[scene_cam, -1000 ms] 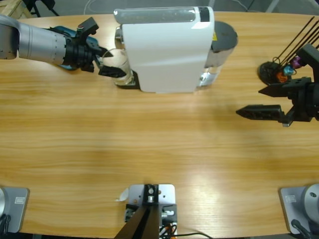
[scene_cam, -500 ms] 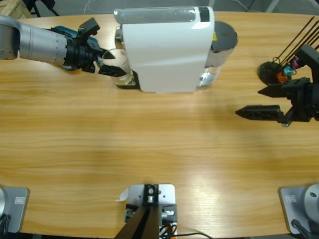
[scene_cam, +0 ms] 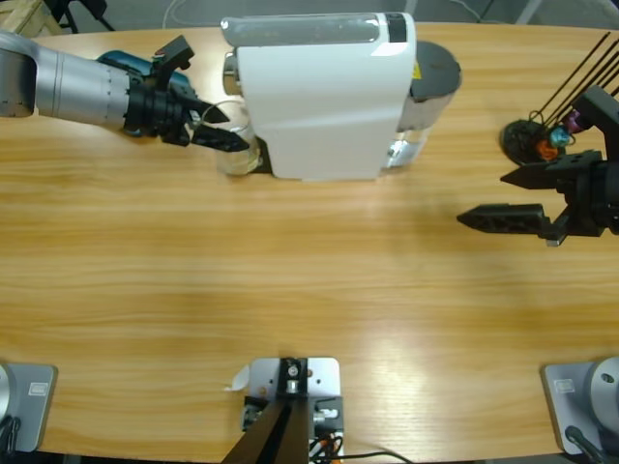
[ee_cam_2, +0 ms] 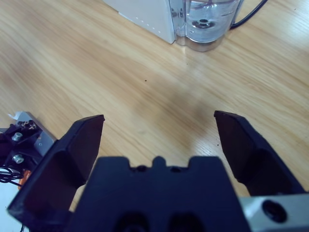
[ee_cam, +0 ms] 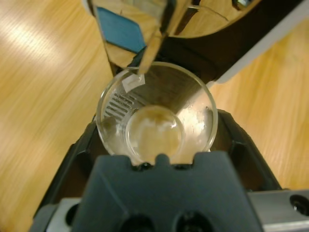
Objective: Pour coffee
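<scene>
A clear glass [ee_cam: 157,116] sits between the jaws of my left gripper [ee_cam: 157,128], which is shut on it. The glass is empty; the wood shows through its bottom. The glass is just under the metal spout [ee_cam: 153,46] of the white coffee machine [scene_cam: 319,97]. From above, the glass [scene_cam: 235,147] shows at the machine's left end, with the left gripper [scene_cam: 221,128] reaching in from the left. My right gripper [scene_cam: 508,198] hangs open over bare table at the right, holding nothing; its wrist view shows the right gripper [ee_cam_2: 159,125] above the wood.
The machine's clear water tank [ee_cam_2: 205,21] stands at its right end, with a cable behind it. A black stand with coloured capsules [scene_cam: 546,140] and thin black rods is at the far right edge. The wooden table [scene_cam: 309,290] stretches wide in front of the machine.
The left gripper's jaws have drawn together around the glass, and the glass has shifted slightly left, out from the machine. The right arm has not moved.
</scene>
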### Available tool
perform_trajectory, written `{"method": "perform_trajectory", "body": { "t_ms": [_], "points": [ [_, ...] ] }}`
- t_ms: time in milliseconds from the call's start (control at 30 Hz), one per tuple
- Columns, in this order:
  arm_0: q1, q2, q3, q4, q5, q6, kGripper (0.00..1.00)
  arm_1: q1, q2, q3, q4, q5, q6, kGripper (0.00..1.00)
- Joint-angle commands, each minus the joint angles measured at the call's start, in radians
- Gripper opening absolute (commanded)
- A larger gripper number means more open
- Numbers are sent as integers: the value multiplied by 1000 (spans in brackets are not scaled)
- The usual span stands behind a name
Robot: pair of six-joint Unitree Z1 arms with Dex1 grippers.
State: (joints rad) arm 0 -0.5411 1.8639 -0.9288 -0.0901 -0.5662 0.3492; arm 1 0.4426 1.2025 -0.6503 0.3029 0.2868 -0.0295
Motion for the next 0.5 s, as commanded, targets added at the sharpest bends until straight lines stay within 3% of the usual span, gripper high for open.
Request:
{"method": "perform_trajectory", "body": {
  "t_ms": [33, 267, 500],
  "points": [
    [0, 17, 47, -10, 8, -27, 145, 7, 31, 22, -10, 20, -7, 1000],
    [26, -34, 93, -10, 121, -8, 172, 7, 35, 23, -13, 19, -8, 1000],
    [108, -169, 118, -28, 124, -20, 172, 8, 42, 21, -15, 20, -9, 1000]
  ]
}}
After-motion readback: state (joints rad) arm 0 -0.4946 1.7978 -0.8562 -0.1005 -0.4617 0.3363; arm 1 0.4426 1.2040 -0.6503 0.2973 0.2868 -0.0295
